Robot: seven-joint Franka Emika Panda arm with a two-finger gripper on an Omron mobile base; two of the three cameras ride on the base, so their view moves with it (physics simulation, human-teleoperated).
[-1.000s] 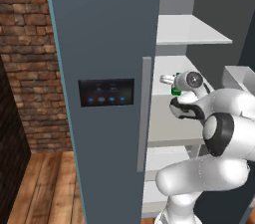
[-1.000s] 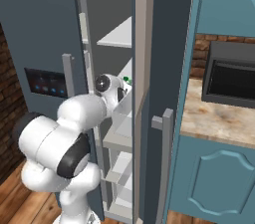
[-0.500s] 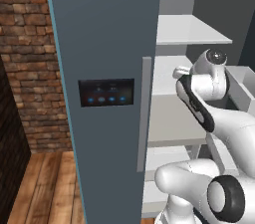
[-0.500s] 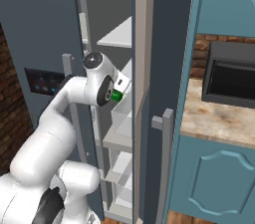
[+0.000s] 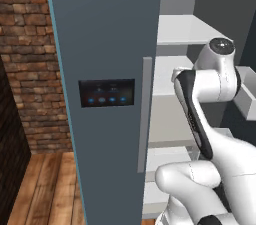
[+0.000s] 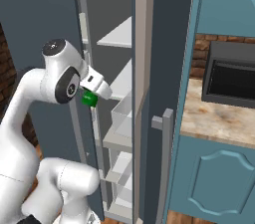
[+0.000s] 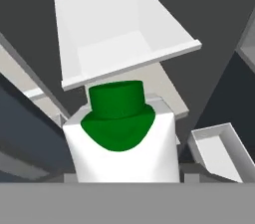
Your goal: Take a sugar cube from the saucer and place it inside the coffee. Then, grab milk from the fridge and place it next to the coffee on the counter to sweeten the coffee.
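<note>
My gripper (image 6: 93, 90) is shut on the milk (image 7: 124, 143), a white carton with a green cap (image 6: 89, 99). It hangs at mid height in front of the fridge's open compartment. In the hand view the carton sits right at the fingers, with a white door bin (image 7: 124, 34) beyond it. The fridge (image 5: 106, 44) stands open: its grey-blue door with the dark touch panel (image 5: 106, 93) and long handle (image 5: 145, 114) is on the left, white shelves (image 5: 185, 29) behind my arm. The counter (image 6: 219, 118) lies to the right. The sugar cube, saucer and coffee are out of view.
A black appliance (image 6: 231, 79) stands on the counter, over teal cabinet doors (image 6: 214, 183). A second fridge door edge with a handle (image 6: 164, 158) stands between my arm and the counter. Brick wall (image 5: 25, 59) and wooden floor (image 5: 45, 189) lie to the left.
The arm has swung and its elbow has sunk. The hand with the milk has drawn leftward in the right base view, away from the shelves. The grip has held.
</note>
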